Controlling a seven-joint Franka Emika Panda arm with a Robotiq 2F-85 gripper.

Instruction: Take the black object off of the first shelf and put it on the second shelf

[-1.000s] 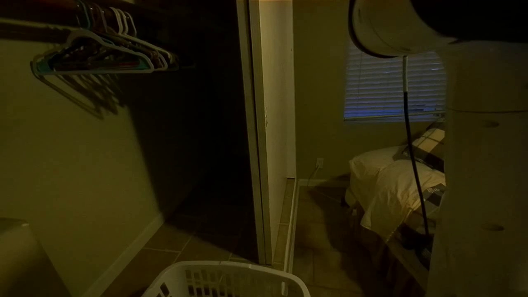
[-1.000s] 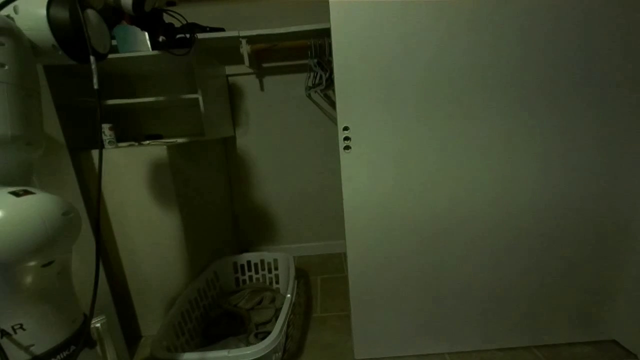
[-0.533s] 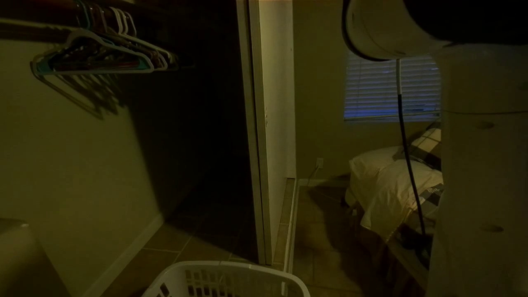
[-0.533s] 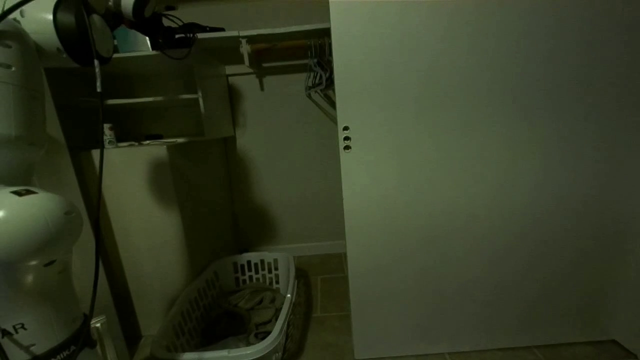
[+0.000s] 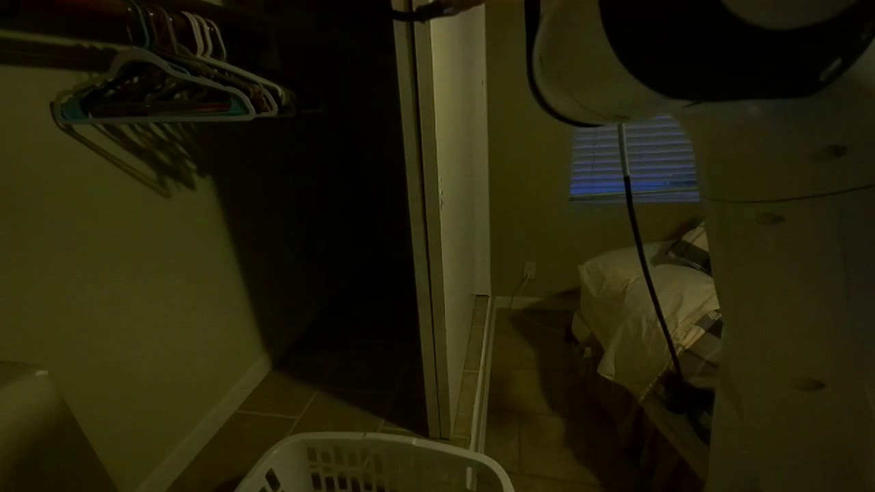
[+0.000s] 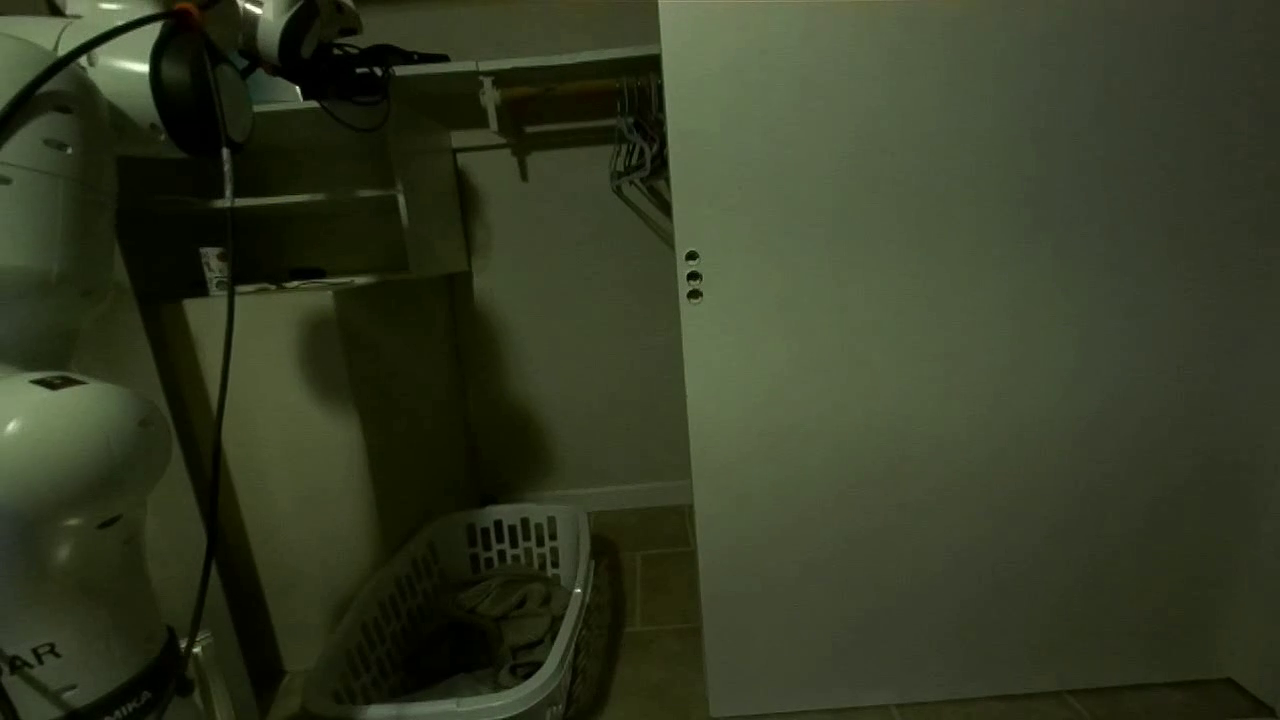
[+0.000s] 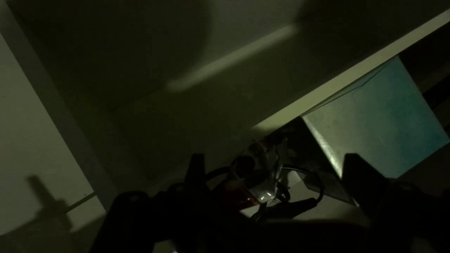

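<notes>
Black object [image 6: 405, 54], elongated in outline, lies on top of the shelf unit [image 6: 432, 195]; it merges with adjoining dark shapes, and its exact type cannot be told. The gripper [image 7: 274, 161] is at the shelf unit's top, its fingers [image 7: 195, 168] spread wide with nothing gripped between them; contact with the object cannot be confirmed. Within the gap, the wrist view records a black cord [image 7: 320, 186] with a tapered end [image 7: 293, 209] and a clear glossy item [image 7: 262, 172] with a red portion. Whether the cord belongs to the object cannot be told. A teal box [image 7: 381, 121] sits on the shelf unit's top.

Inside the shelf unit, a middle board [image 6: 310, 199] divides the space; the lowest level bears a white printed cup [image 6: 212, 268] and a small dark item [image 6: 307, 273], too small to identify.

Below the shelf unit stands a laundry basket [image 6: 577, 598] containing fabric. In an exterior view, the robot arm [image 6: 85, 450] stands left of the shelf unit; to its right are clustered hangers [image 6: 640, 170], partly covered by a sliding door [image 6: 960, 360]. A bed [image 5: 636, 294], in an exterior view, cannot be placed relative to the shelf unit.
</notes>
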